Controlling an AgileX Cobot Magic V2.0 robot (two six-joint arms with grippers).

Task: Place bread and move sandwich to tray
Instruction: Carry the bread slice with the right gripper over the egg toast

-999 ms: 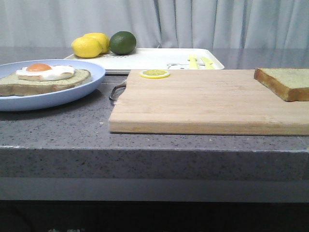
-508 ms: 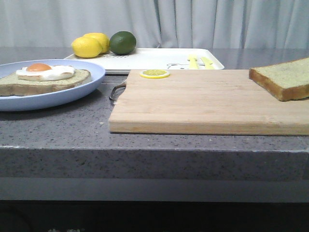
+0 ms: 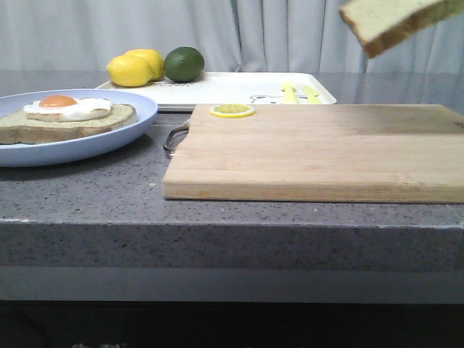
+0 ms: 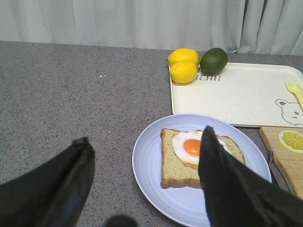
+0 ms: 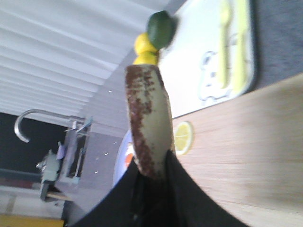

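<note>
The bread [image 3: 395, 20] hangs tilted in the air at the top right of the front view, above the cutting board's far right corner. In the right wrist view my right gripper [image 5: 154, 168] is shut on the bread [image 5: 150, 120], seen edge-on. The egg-topped slice [image 3: 69, 116] lies on the pale blue plate [image 3: 109, 141] at the left. My left gripper [image 4: 144, 146] is open and empty above the counter, one finger [image 4: 222, 179] over the egg-topped slice [image 4: 189, 156]. The white tray [image 3: 232, 87] stands at the back; it also shows in the left wrist view [image 4: 236, 94].
A wooden cutting board [image 3: 312, 148] with a lemon slice [image 3: 232, 111] fills the middle and right of the counter. Two lemons [image 3: 134, 69] and a lime [image 3: 184, 64] sit at the tray's left end. Yellow-green cutlery [image 3: 301, 93] lies on the tray's right.
The bread has risen from the cutting board's right end, tilting, to high above it. The plate, the egg-topped slice and the tray have not moved.
</note>
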